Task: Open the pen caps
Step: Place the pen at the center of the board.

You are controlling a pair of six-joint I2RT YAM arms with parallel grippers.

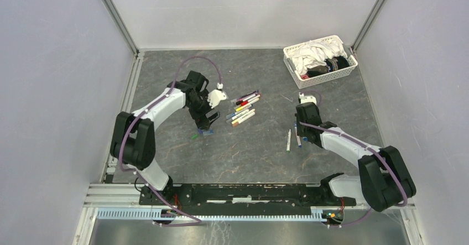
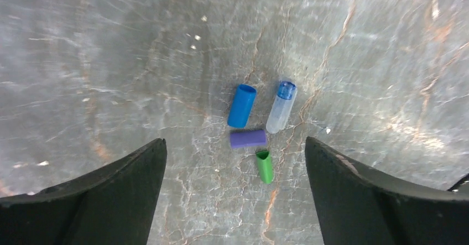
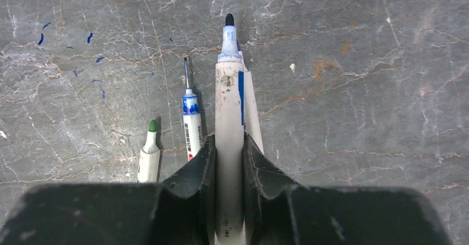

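Pen caps [image 1: 208, 132]: four off & loose on grey marbled table [image 1: 260, 165], bunched below & btwn the spread fingers [image 2: 119, 192] of L gripper [image 1: 203, 124]. Blue cap [image 2: 241, 105] & clear cap w/ blue tip [image 2: 281, 107] side by side, near parallel. Purple cap [image 2: 248, 139] crosswise just beneath them in wrist view; touching blue one or not, can't tell. Green cap [image 2: 264, 166] just beyond purple, nearer the wrist cam. L gripper: jaws wide apart, nothing btwn pads, hovering over the bunch, no contact seen w/ any cap.

R gripper [image 3: 228, 142]: clamped on white pen [image 3: 228, 107] at the barrel. Uncapped, dark tip on blue-stained nib, pointing away from wrist cam; barrel grubby. Second white barrel [image 3: 251, 109] partly hidden right beside the held pen; touching or not, can't tell. On view-left, flat on table: fine-tip blue pen [image 3: 191, 124] & green-tip pen [image 3: 149, 157], both uncapped, side by side, close to the finger. Small blue ink flecks [image 3: 72, 62] on table farther view-left.

Top view: cluster of pens [image 1: 244, 108] mid-table, roughly parallel, btwn the two arms, nearer L. Coloured ends showing; capped or not, too small to tell. White lattice basket [image 1: 319, 61] w/ cloths & dark items at far R corner, well apart from both grippers.
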